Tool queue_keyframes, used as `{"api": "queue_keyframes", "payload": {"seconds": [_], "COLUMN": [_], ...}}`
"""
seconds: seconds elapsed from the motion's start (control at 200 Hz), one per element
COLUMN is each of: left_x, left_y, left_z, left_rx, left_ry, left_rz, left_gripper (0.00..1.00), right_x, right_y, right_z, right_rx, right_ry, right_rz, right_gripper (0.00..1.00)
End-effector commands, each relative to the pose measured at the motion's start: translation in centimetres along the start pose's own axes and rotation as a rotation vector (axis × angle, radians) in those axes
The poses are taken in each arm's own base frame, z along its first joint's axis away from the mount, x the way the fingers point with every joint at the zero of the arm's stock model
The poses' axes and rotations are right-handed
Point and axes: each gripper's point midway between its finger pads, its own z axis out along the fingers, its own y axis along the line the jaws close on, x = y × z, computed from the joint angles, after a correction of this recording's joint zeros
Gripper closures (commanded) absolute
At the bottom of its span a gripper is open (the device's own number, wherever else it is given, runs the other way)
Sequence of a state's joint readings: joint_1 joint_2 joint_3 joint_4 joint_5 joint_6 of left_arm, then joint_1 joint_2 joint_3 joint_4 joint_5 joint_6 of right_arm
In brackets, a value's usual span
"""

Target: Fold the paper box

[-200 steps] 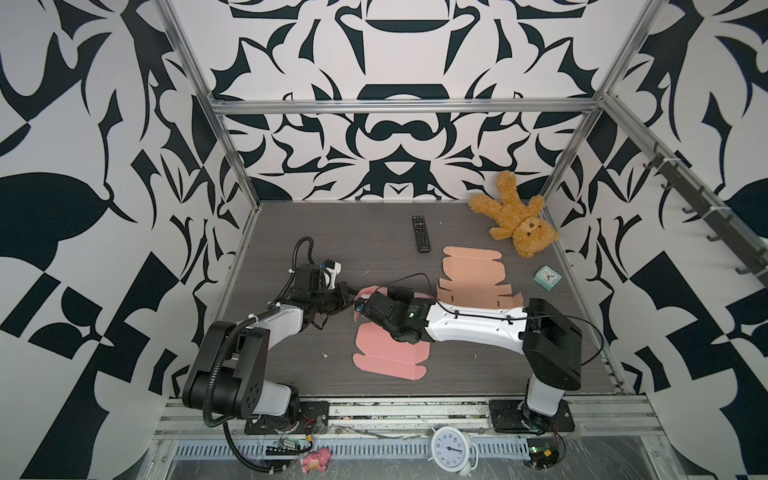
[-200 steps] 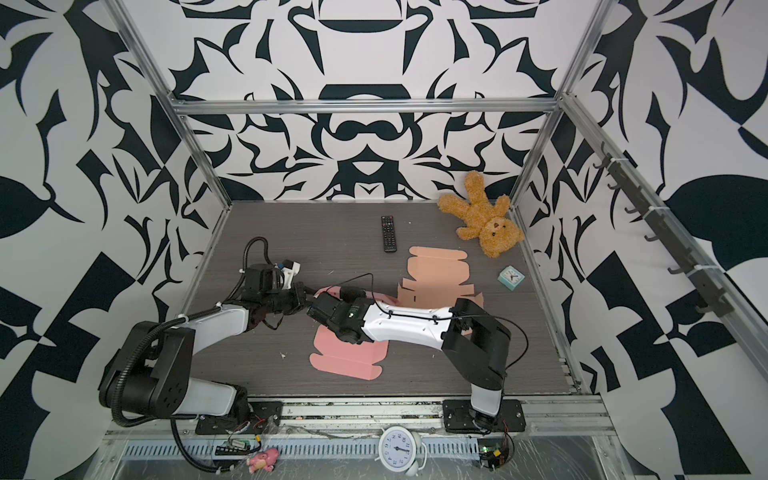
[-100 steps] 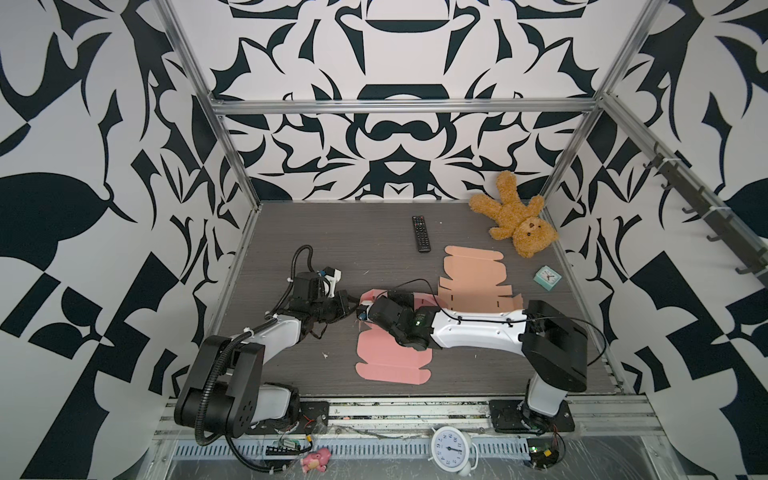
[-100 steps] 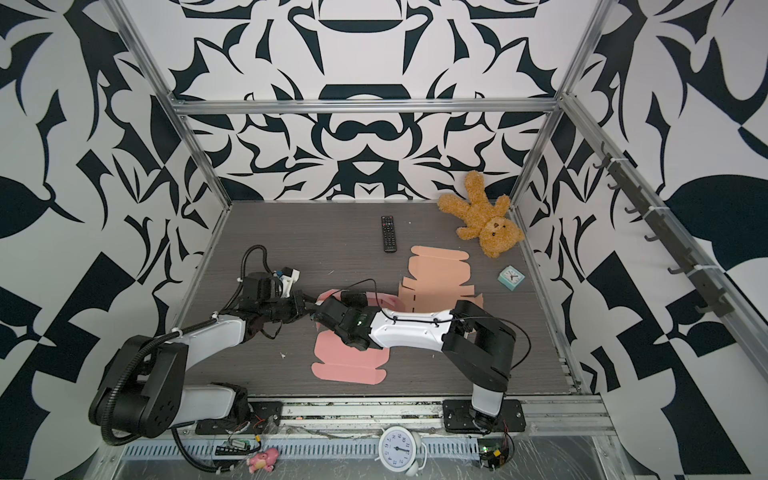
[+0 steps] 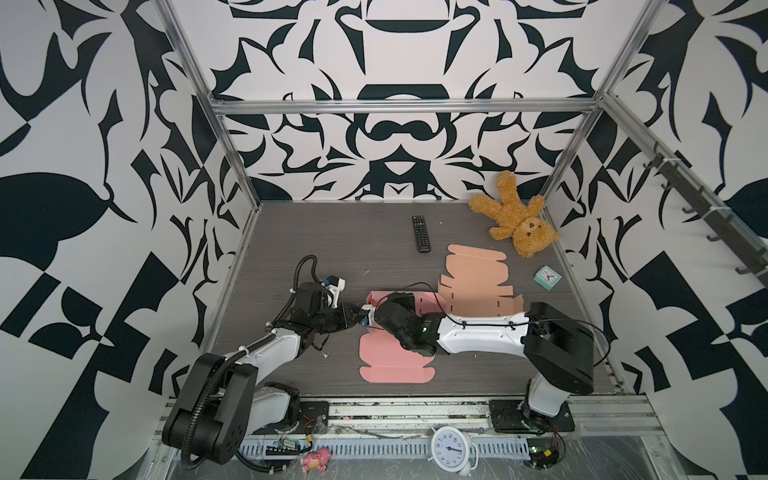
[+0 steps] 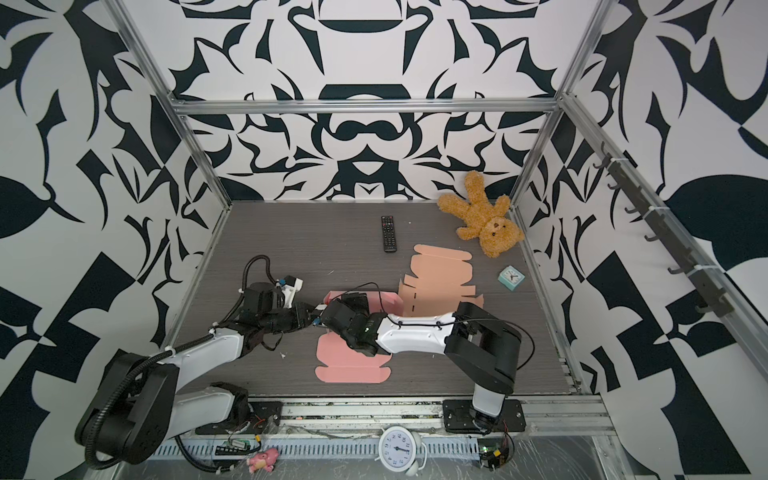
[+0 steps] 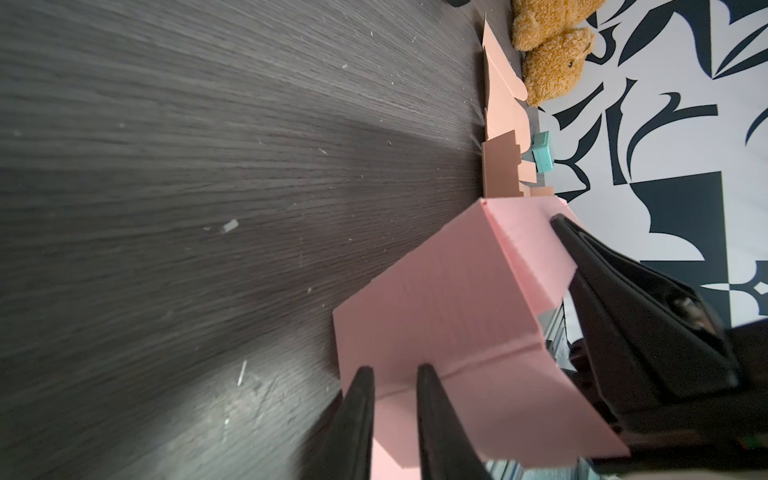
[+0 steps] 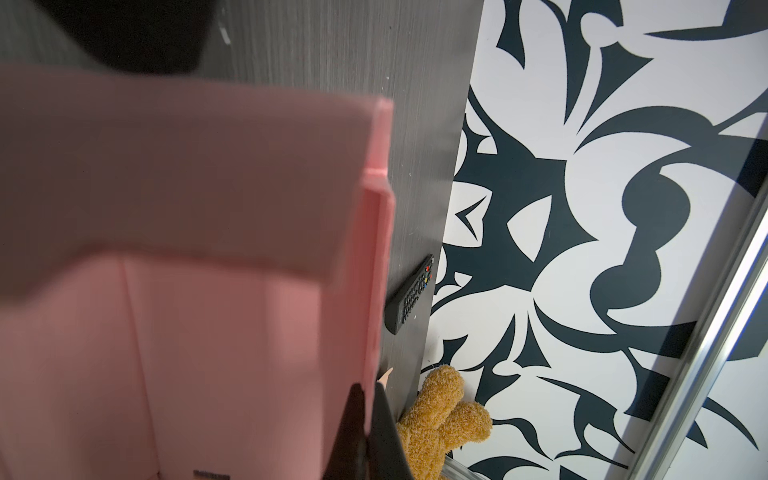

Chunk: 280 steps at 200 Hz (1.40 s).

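The left gripper [image 7: 392, 370] has just eased open. Its fingers are a little apart, gripping nothing, against the box [image 5: 384, 357], which lies half-raised on the table [image 5: 332, 232] between the arms. The right gripper [image 8: 368, 390] is pinched tight on its edge. With only one hold, the raised side may spring flat.

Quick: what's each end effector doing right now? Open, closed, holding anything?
Left end effector: slightly open, fingers apart at a flap of the pink box.
Right end effector: closed on the pink box's wall edge.
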<state>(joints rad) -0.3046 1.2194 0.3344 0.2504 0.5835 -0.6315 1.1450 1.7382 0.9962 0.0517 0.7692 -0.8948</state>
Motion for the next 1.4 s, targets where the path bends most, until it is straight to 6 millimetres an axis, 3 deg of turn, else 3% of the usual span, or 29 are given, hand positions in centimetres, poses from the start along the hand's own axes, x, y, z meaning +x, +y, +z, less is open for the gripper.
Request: {"api": "queue_keyframes", "payload": {"seconds": [0.0,0.23,0.6,1.395], "left_x": [0.6,1.8,1.4,1.3], "left_y": [0.2,0.1,-1.2,-2.4], "left_z": [-0.1,-0.2,0.1,1.2], "left_rx": [-0.016,-0.039,-0.007,0.024], "left_ry": [-0.014,-0.047,-0.113,-0.193], "left_rz": [0.034,0.101,0.214,0.331], "left_gripper": [0.71,0.62,0.49,0.41], "right_x": [-0.6,-0.3,0.0,-0.4], "right_y": [-1.4,-1.1,-0.8,-0.4], "right_z": [-0.9,-1.0,-1.6,-1.7], "right_rx": [0.035,0.031,0.022,-0.001], "right_ry": [-0.047,-0.051,-0.079,-0.1], "right_rz": [0.021,0.011,0.029,0.037], "right_gripper": [1.0,1.0,1.0,1.0]}}
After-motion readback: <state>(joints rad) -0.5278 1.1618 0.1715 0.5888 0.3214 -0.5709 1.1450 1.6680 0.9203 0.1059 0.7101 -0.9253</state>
